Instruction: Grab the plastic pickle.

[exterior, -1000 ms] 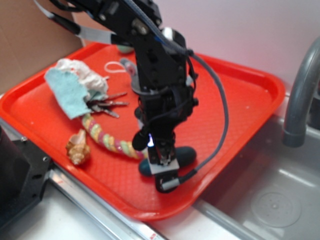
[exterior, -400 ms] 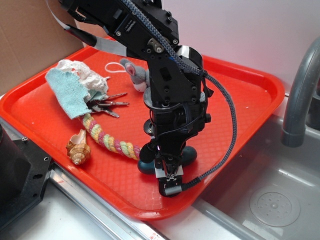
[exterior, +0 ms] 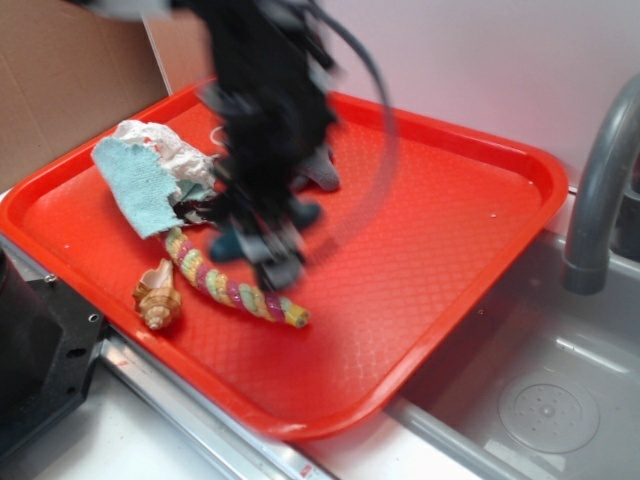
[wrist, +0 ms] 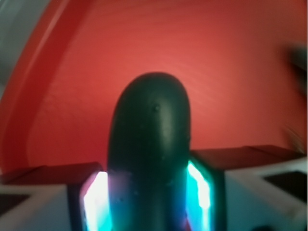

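Note:
The plastic pickle (wrist: 149, 134) is a dark teal-green capsule standing between my lit fingers in the wrist view, its rounded end pointing away over the red tray. In the exterior view my gripper (exterior: 268, 240) is motion-blurred above the tray's middle, with the pickle's teal ends (exterior: 228, 243) showing on either side of it. It hangs over the near end of the pastel rope (exterior: 235, 288). The gripper is shut on the pickle and holds it off the tray.
The red tray (exterior: 450, 250) also holds a blue-and-white cloth (exterior: 140, 180), a shell (exterior: 155, 295) and a grey plush mouse (exterior: 322, 172) partly behind the arm. A grey faucet (exterior: 600, 190) and sink stand to the right. A cardboard box (exterior: 60, 70) is at back left.
The gripper was down around the pickle near the tray's front. It has now lifted the pickle and swung it up and to the left, over the rope, moving fast.

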`<control>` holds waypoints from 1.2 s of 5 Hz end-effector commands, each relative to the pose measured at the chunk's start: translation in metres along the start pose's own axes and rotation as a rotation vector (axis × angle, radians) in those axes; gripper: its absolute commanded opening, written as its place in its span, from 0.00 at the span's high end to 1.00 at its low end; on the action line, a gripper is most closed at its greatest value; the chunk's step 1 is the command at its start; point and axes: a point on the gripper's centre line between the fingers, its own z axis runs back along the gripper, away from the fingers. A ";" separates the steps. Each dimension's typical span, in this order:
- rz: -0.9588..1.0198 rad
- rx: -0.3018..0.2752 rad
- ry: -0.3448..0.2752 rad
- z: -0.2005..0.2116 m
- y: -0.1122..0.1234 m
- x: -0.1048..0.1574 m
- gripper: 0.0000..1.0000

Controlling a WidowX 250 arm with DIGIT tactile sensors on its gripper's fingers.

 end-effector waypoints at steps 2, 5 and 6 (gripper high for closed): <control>0.507 0.099 -0.103 0.098 0.088 -0.052 1.00; 0.526 0.085 -0.086 0.120 0.077 0.002 1.00; 0.506 0.107 -0.081 0.119 0.068 0.010 1.00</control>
